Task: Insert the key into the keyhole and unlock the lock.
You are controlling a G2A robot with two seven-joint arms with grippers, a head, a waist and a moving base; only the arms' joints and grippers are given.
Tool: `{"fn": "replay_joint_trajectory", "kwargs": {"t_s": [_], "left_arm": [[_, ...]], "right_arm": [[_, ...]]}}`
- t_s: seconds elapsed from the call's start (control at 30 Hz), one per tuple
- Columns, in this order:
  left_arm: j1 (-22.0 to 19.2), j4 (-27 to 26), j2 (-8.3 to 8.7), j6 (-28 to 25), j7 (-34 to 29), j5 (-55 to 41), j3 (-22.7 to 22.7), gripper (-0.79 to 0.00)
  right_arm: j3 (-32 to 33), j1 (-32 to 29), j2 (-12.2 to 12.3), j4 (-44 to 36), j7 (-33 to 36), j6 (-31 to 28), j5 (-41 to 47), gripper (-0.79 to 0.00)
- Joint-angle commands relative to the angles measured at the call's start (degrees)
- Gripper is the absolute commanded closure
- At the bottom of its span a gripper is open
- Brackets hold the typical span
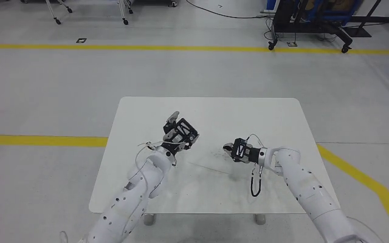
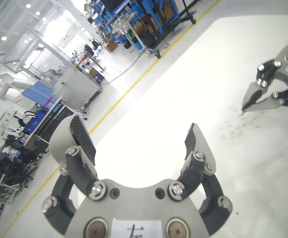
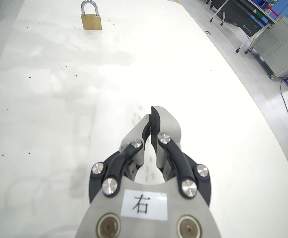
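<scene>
Padlock (image 3: 91, 19), brass with a silver shackle, is seen on the white table (image 1: 267, 121), well ahead of the right gripper (image 3: 151, 113), whose fingers are pressed together. In the top view that gripper is placed just right of the frame's centre. The left gripper (image 1: 181, 127) is held just left of centre, its fingers (image 2: 82, 137) spread wide apart above the tabletop.

A white tabletop (image 1: 267, 121) stands on a pale grey floor (image 1: 182, 73) crossed by yellow lines (image 1: 182, 47); blue shelving racks (image 2: 139, 20) and a grey wheeled cabinet (image 2: 76, 84) line the brightly lit hall.
</scene>
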Motion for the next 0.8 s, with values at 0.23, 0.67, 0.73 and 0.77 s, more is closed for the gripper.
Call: {"fn": "replay_joint_trajectory", "kwargs": {"t_s": [0.23,0.67,0.73,0.77], "left_arm": [[5.0,-7.2,1.03,-2.8,-1.1,-5.7,-7.6,-0.785],[8.1,-4.0,0.50,0.3,5.4,-22.4,-10.9,-0.785],[8.2,-3.0,0.40,-0.8,5.5,-30.0,-12.9,-0.785],[8.3,-2.6,0.17,-1.1,5.8,-37.1,-13.7,-0.785]], "right_arm": [[4.6,0.5,-0.2,4.4,-4.9,-10.9,25.2,0.000],[4.0,0.5,-0.2,5.1,-2.7,-10.9,33.4,0.000],[3.5,-0.6,-0.6,5.6,-2.8,-10.6,38.2,0.000],[2.5,-0.6,-1.0,6.3,-1.7,-10.9,42.1,0.000]]}}
